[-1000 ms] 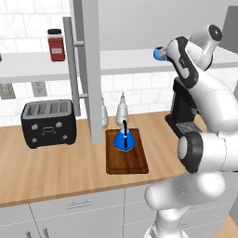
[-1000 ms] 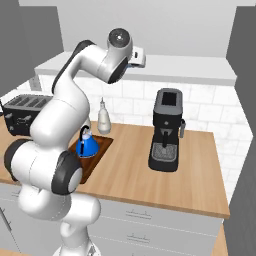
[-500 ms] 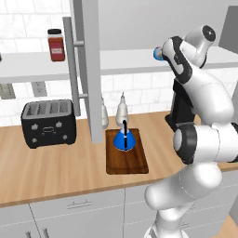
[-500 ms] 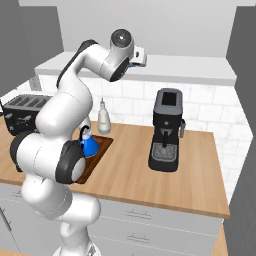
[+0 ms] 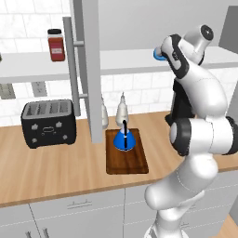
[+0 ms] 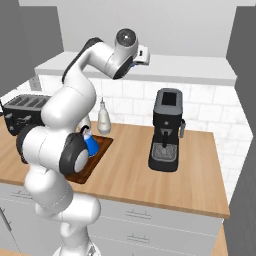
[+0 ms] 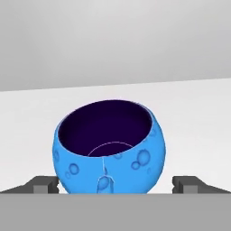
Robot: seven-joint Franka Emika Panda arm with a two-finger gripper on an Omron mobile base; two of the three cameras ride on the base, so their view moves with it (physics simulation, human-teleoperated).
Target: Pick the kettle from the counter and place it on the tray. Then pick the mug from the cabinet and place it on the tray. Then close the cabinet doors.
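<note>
The blue kettle (image 5: 124, 139) stands upright on the dark brown tray (image 5: 127, 161) on the counter (image 5: 56, 162); it also peeks out behind my arm as the kettle (image 6: 91, 145). The squat blue mug (image 7: 108, 146) with its dark purple inside sits on the cabinet's white shelf (image 5: 121, 58), upright. My gripper (image 7: 116, 184) is open, level with the mug, one fingertip on each side and neither touching it. From the left base, the mug (image 5: 157, 55) shows as a blue edge just left of my hand. A cabinet door (image 5: 90, 69) stands open.
A black toaster (image 5: 48, 122) sits left of the tray, and a white bottle (image 5: 122, 109) stands behind it. A black coffee machine (image 6: 166, 130) stands to the right. A red jar (image 5: 56, 45) is on the shelf's left end. Another grey door (image 6: 245, 100) hangs at the right.
My arm has shifted its pose and the hand has edged closer to the mug on the shelf. Mug, kettle and tray have not moved.
</note>
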